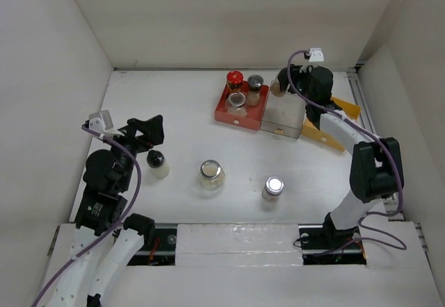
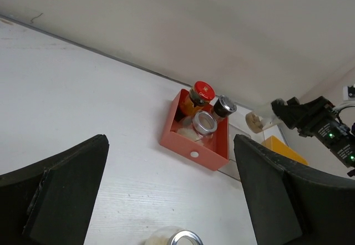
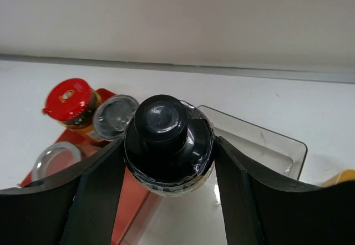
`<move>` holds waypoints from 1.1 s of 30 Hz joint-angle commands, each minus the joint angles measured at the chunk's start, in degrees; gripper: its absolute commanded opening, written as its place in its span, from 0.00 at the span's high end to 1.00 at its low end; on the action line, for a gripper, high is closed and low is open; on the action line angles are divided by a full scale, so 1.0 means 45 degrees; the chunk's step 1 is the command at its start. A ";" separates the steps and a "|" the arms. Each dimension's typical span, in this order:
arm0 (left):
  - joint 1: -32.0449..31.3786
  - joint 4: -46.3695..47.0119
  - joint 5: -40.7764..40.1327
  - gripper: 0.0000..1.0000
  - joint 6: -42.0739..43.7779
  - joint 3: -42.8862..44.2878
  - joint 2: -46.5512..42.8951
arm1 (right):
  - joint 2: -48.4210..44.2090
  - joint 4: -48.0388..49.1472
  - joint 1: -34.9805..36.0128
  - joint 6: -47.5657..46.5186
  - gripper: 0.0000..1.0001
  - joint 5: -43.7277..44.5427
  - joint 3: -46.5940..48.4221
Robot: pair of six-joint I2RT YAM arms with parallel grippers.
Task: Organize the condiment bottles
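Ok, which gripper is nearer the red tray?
Right. The right gripper holds a bottle by the clear tray, just right of the red tray; the left gripper sits open far to its left.

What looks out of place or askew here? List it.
The yellow tray lies skewed, at an angle to the red tray and clear tray, which sit side by side. A black-capped bottle, a jar and a silver-lidded bottle stand loose on the table, upright; nothing spilled.
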 commanded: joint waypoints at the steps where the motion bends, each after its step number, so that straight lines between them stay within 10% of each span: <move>1: 0.0053 0.0583 0.0165 0.08 0.0094 -0.0055 0.0112 | 0.0370 0.0736 -0.0184 -0.0251 0.44 0.0564 0.0490; 21: 0.0053 0.0583 0.0400 0.08 0.0211 -0.0055 0.0347 | 0.4727 -0.0202 0.0205 -0.0524 0.29 0.1597 0.3559; 25: 0.0053 0.0700 0.0400 0.06 0.0211 -0.0055 0.0347 | 0.4417 -0.0202 0.0459 -0.0524 0.06 0.1950 0.3305; 33: 0.0053 0.0700 0.0517 0.05 0.0211 -0.0055 0.0230 | 0.1163 -0.0319 0.1239 -0.0642 0.05 0.1660 0.1686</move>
